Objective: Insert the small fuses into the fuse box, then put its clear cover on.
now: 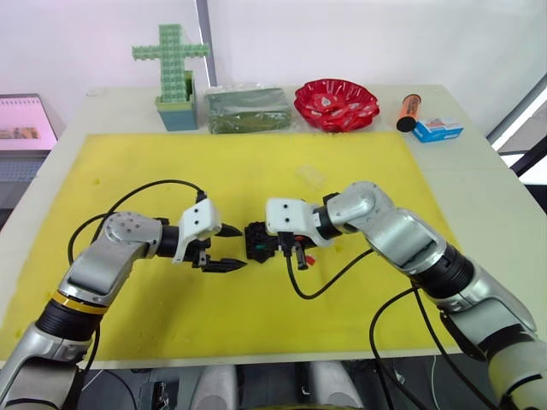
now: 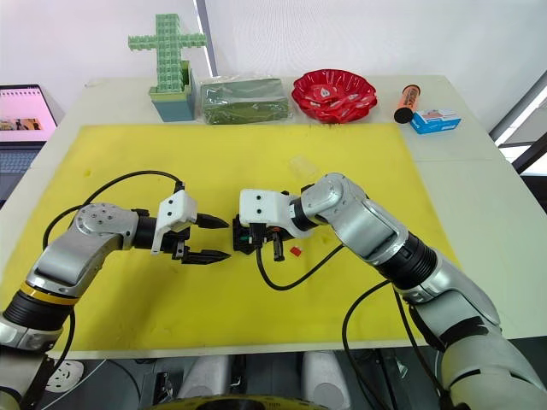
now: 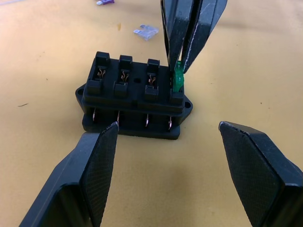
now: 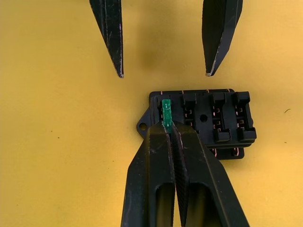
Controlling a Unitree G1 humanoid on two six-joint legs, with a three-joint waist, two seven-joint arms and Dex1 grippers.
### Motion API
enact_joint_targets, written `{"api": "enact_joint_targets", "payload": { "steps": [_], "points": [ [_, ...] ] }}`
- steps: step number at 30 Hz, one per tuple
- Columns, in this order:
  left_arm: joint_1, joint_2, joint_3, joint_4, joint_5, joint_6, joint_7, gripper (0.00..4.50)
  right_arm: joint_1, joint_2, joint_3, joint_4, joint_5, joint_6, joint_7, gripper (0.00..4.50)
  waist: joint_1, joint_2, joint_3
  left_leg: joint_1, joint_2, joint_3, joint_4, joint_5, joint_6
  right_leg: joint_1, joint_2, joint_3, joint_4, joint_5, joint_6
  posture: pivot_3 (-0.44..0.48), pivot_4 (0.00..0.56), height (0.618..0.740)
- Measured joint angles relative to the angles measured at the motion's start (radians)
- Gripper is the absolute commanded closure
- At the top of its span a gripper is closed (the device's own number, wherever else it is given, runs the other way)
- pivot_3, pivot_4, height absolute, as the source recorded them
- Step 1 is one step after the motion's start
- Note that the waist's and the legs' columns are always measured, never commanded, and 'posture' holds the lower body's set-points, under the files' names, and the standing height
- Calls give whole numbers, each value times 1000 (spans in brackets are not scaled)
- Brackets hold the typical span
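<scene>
1. So we're in the fuse-loading step. The right gripper (image 4: 169, 128) has its two fingers pinched tight on a green fuse (image 4: 165, 109) and is pressing it into the end slot of the fuse box (image 3: 135, 97). The fuse looks partly seated; I can't tell if it's fully down.

2. The fuse box sits on the yellow mat (image 1: 256, 325), right between the two grippers. The other three slot rows look empty, bare metal contacts showing.

3. The left gripper (image 3: 163, 175) is spread wide and holds nothing, hovering just beside the fuse box on the side away from the right arm, fingers not touching it.

4. More fuses lie loose on the mat near the fuse box: a red fuse (image 1: 309, 260) just beside it under the right gripper, plus a pale grey fuse (image 3: 145, 31) and a purple fuse (image 3: 104, 2) a bit beyond it.

5. The clear cover (image 1: 310, 176) is on the mat farther back from the fuse box, toward the red dish (image 1: 336, 104), untouched.

6. Next move, I'd guess: push the green one straight down until it sits flush, let go without tilting it, then grab another. The left gripper could steady the box so it doesn't slide. The cover goes on last.
</scene>
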Motion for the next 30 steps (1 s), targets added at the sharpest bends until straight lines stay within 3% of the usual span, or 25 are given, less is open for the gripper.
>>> {"api": "enact_joint_targets", "payload": {
  "steps": [2,6,16,28,30],
  "points": [
    [0,1,1,0,0,2,1,947,0,1,-1,0,0,3,2,4500,0,0,0,0,0,0,0,0,0,0,0,0,0,0,0,0,150,740],
    [0,2,1,0,0,5,2,918,-2,6,0,8,-1,23,4,3495,1,0,0,0,0,0,0,0,0,0,0,0,0,0,0,0,150,740],
    [0,2,2,2,0,3,1,918,-12,17,-11,11,5,55,17,3495,2,0,0,0,0,0,0,0,0,0,0,0,0,0,0,0,150,740],
    [12,2,14,4,0,-4,1,918,-35,40,-122,-9,101,91,21,3495,3,0,0,-1,0,0,0,0,0,0,0,0,0,0,0,0,150,740],
    [17,2,19,4,0,-4,2,918,-29,43,-126,-15,117,88,21,3900,2,0,0,-1,0,0,0,0,0,0,0,0,0,0,0,0,150,740]
  ]
}}
